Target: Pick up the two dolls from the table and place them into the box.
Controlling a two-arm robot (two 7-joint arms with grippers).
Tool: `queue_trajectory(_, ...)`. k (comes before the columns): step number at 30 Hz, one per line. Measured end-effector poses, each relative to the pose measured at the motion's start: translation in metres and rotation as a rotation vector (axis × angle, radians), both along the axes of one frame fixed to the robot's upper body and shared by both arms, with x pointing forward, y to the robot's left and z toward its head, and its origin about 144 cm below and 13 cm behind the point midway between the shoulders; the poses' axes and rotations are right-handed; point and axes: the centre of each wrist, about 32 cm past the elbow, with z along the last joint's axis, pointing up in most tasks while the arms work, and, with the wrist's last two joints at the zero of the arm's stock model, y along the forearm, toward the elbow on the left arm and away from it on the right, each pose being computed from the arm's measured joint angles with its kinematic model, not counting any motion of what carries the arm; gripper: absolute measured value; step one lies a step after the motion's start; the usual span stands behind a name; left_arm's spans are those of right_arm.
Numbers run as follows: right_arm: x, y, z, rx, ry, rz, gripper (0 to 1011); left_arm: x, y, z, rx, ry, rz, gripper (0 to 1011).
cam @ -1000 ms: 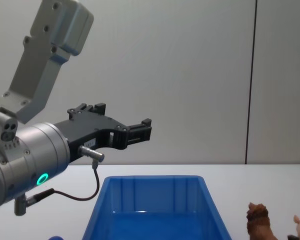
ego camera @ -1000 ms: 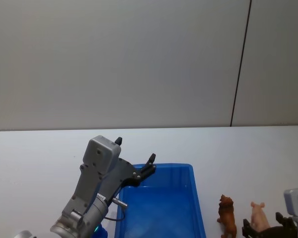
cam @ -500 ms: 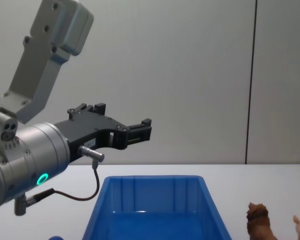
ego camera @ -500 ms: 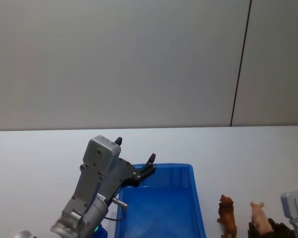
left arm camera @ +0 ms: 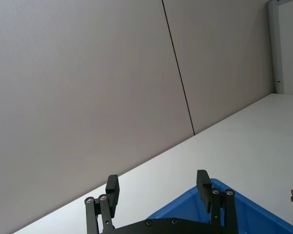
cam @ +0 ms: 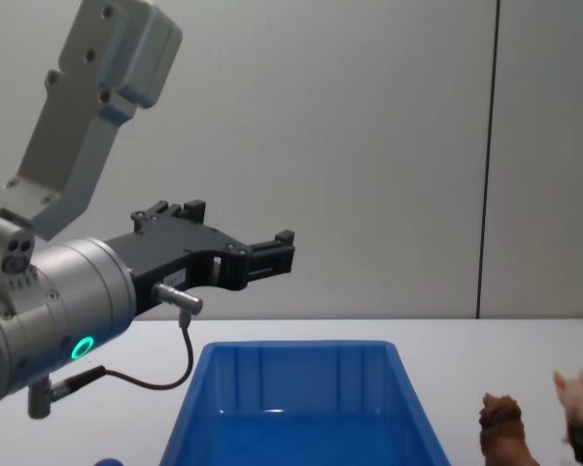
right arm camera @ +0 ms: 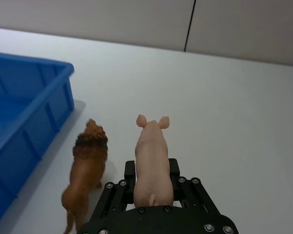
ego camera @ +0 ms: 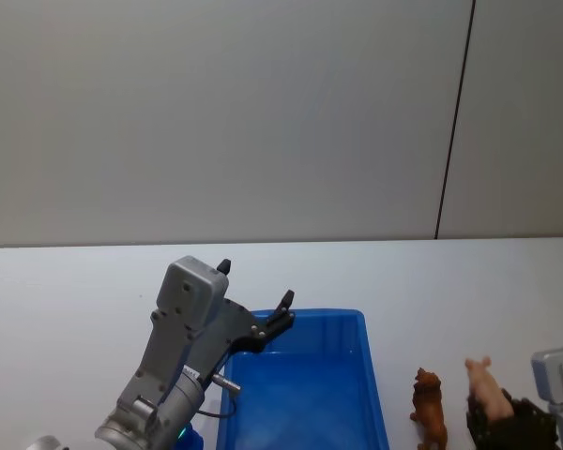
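Right gripper (right arm camera: 152, 169) is clamped on the pig (right arm camera: 151, 144) at its flanks, a sound hold on light, stiff, likely slick plastic; left gripper (left arm camera: 157, 183) hangs above the box (ego camera: 361, 323), fingers apart.

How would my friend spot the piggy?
Find the big blue box on the white table; the left claw hangs open above its left side. To the box's right are two little animals. The piggy is the pale pink one in the right claw, farther from the box than the shaggy brown lion.
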Motion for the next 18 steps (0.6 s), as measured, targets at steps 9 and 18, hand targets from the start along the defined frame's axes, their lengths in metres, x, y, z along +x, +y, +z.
queue_trajectory(9, -0.001, 0.003, 0.015, 0.024, -0.103, 0.078, 380, 0.0, 0.0, 0.0, 0.0, 0.0, 0.0, 1001)
queue_trajectory(18, 0.004, 0.009, 0.029, 0.06, -0.165, 0.194, 380, 0.0, 0.0, 0.0, 0.0, 0.0, 0.0, 1001)
